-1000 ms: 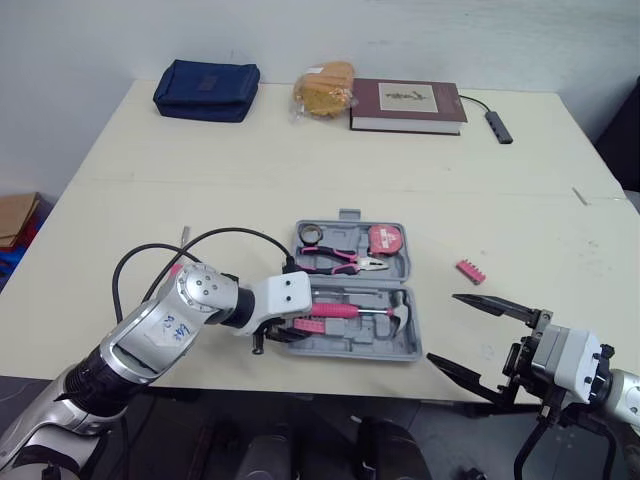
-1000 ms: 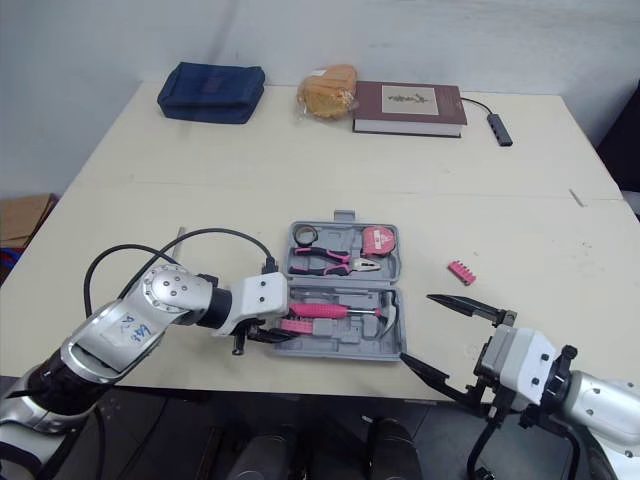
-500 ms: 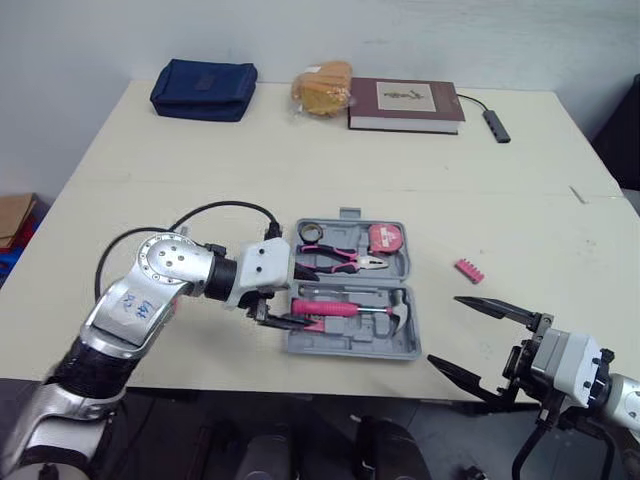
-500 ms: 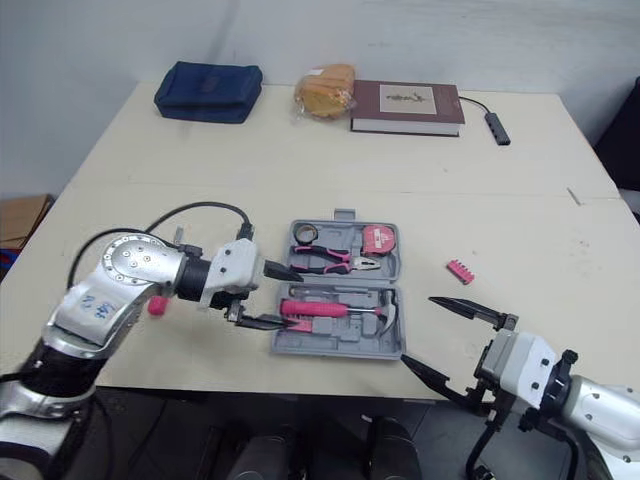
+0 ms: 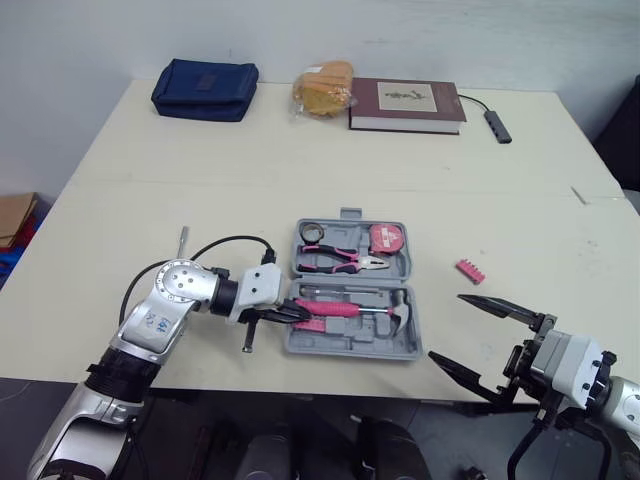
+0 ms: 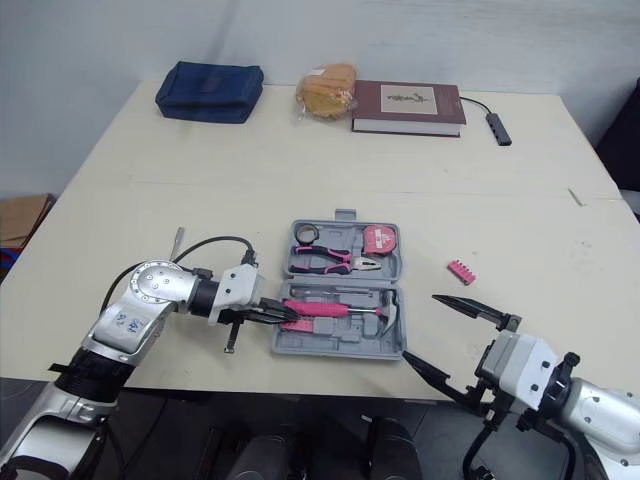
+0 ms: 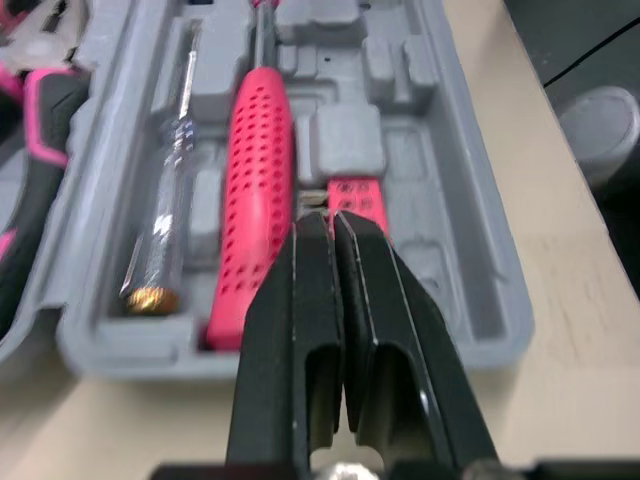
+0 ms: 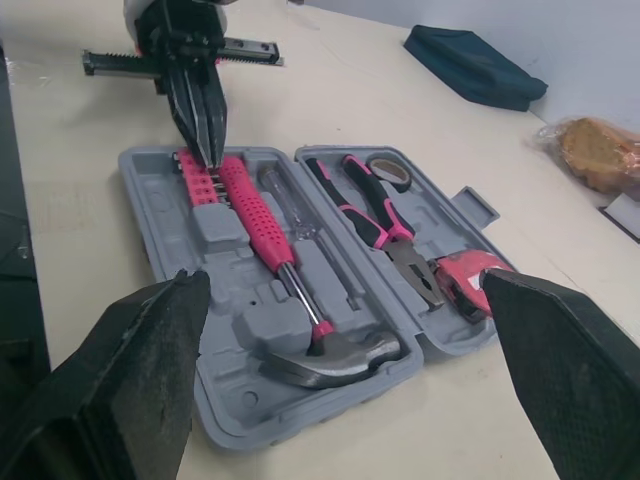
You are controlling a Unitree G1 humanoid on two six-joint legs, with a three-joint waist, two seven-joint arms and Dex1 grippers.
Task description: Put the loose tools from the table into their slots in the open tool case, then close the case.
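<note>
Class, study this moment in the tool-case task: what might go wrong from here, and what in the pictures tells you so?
1. The left gripper has its shut tips at the pink bit strip in the tool case. Withdrawing might lift the strip out, or a push might slide the case.
2. A loose pink piece lies on the table right of the case. Closing now would leave it out, and the open right gripper hovers apart from it.

Head stereo pair above table [image 5: 300, 150]; both wrist cameras near tool case [image 5: 345, 350]
</note>
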